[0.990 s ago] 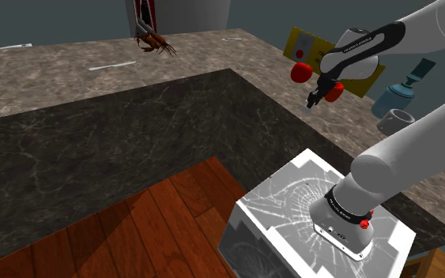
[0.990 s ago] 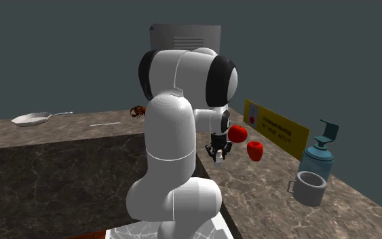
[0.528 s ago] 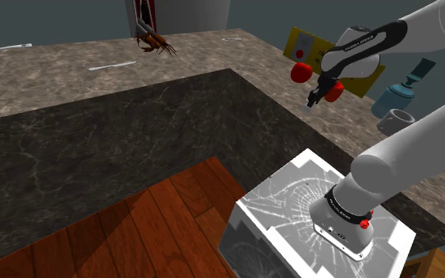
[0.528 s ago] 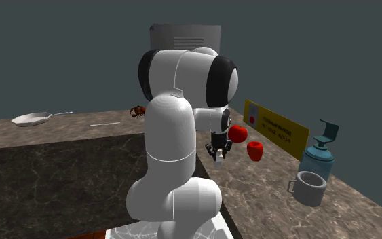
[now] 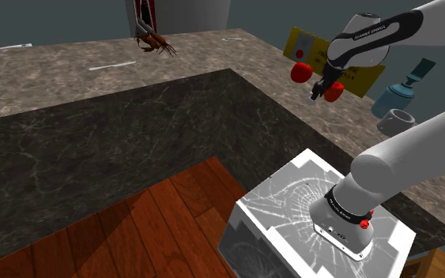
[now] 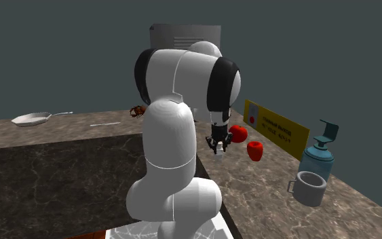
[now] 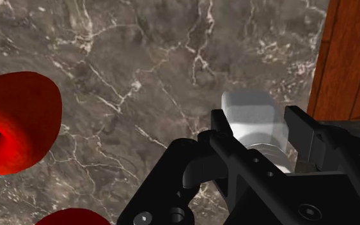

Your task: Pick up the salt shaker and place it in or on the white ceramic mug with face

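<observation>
Height is what changes. Against the views from a second back, the gripper [image 5: 317,91] now sits higher above the bench [image 5: 70,71] and a little further toward the shoulder view's right, with the wrist section more nearly upright. Its fingers are closed on the salt shaker [image 7: 249,110], a pale grey-white cylinder clasped between them and carried clear of the marble. In the second exterior view its light end pokes out just below the black fingers.

Nothing else moves. The far apple [image 5: 299,73] and the near apple [image 5: 333,91] lie where they were, close beside the gripper's path rather than under it.

The mug [image 5: 395,121] stands well apart toward the shoulder view's right, just in front of a blue soap dispenser [image 5: 398,93]. It looks plain grey, and no face can be made out from here, so taking it as the target is a fair guess rather than a certainty.

By this reading the grasp and lift are done and the carry is only starting. The shaker has yet to cross past the near apple, centre over the mug's open top and come down.
</observation>
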